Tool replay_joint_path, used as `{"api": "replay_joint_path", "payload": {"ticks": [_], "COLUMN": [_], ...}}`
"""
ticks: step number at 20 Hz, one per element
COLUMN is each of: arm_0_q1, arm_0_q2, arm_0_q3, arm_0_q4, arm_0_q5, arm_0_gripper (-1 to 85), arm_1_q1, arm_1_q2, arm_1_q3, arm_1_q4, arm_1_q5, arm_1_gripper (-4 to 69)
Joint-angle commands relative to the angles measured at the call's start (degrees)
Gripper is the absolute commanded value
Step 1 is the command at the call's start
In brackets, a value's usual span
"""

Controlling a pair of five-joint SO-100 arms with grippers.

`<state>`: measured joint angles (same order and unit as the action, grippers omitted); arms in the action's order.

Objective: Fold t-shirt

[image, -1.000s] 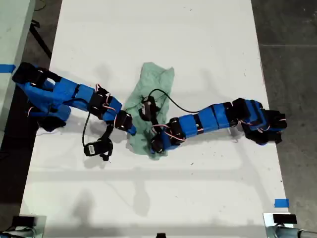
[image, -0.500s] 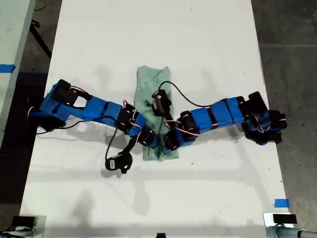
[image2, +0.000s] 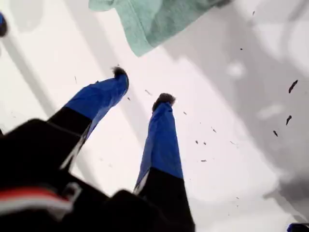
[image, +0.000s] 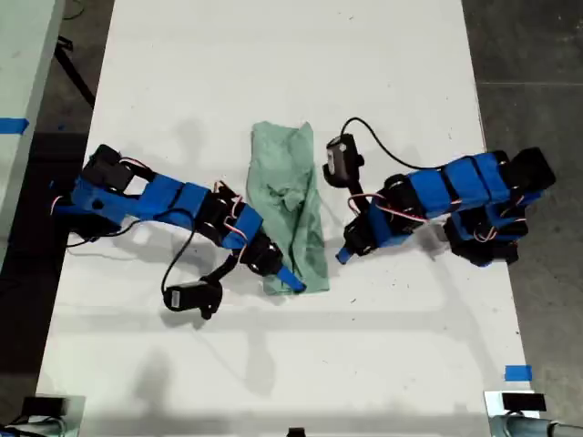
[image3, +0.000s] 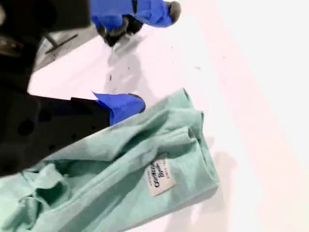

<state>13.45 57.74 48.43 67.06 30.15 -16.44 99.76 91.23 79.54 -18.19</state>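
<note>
Overhead scene: a white counter (image: 273,382) with two blue robot arms reaching toward its middle. Nearest the camera's bottom edge, my second claw (image: 290,278) comes in from the exterior view's left and hovers over the near corner of the t-shirt (image: 290,196). In its wrist view both blue fingertips show, spread wide apart above the cloth, so this claw is open. A small white sewn label (image3: 161,176) lies face up on the fabric close by.

A little farther, at the exterior view's right, my first claw (image: 342,257) hovers just beside the shirt, not touching it, fingers spread apart and empty.

The pale mint-green t-shirt lies mid-counter as a narrow, rumpled strip running from near to far, between both arms.
</note>
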Motion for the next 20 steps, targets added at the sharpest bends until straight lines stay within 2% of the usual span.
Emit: {"api": "replay_joint_path", "payload": {"ticks": [1,3,4,7,10,13,18,20], "arm_0_q1": [2.1,4.2,5.5,6.5,4.0,1.2,-3.2,-4.7], "arm_0_q2": [12.8,20.7,25.3,34.4,24.4,15.6,9.5,6.6], "arm_0_q3": [3.3,15.1,24.4,50.5,49.0,43.3,37.7,33.7], "arm_0_q4": [7.2,6.9,2.7,-17.2,-23.6,-26.5,-26.9,-23.2], "arm_0_q5": [-1.7,-5.7,-8.1,-17.8,-22.8,-26.1,-26.5,-28.2], "arm_0_gripper": [33.2,34.7,34.9,34.8,34.1,33.5,33.1,31.7], "arm_1_q1": [1.7,1.8,1.8,1.9,3.9,5.1,6.3,6.7], "arm_1_q2": [15.1,23.1,26.4,28.2,18.5,7.8,-4.9,-11.6], "arm_1_q3": [12.4,22.1,26.0,34.1,33.7,30.0,25.3,20.6], "arm_1_q4": [-8.4,-12.8,-14.6,-22.8,-32.0,-37.4,-42.6,-43.2], "arm_1_q5": [0.3,0.5,0.7,0.3,-1.1,-1.3,0.3,1.1], "arm_1_gripper": [14.0,24.1,29.1,32.2,32.7,33.0,33.3,33.0]}}
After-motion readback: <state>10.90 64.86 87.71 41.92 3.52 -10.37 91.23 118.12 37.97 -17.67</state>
